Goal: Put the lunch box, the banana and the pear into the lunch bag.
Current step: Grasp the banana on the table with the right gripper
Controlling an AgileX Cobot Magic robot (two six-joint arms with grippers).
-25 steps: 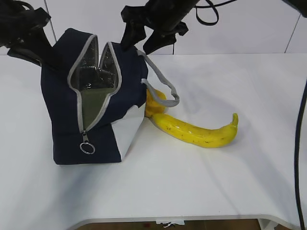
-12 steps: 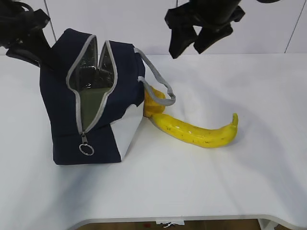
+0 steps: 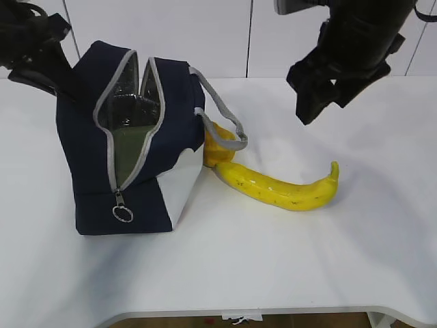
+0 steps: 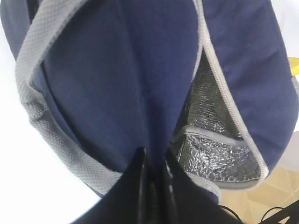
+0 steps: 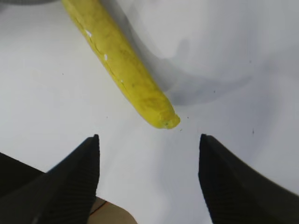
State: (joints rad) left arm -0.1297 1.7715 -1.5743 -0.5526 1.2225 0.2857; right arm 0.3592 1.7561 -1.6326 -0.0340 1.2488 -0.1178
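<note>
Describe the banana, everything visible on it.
The banana is long, curved and yellow with small brown specks and a greenish tip turned up at its right end. It lies flat on the white table, right of the lunch bag. Its left end meets the pear beside the bag. Nothing grips it; the open right gripper hovers near one end.

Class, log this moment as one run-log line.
left claw: shut on lunch bag | right claw: open above banana | pear: beside bag

One lunch bag (image 3: 89,157), one banana (image 3: 280,188), one pear (image 3: 217,147) (mostly hidden behind the bag), two grippers.
</note>
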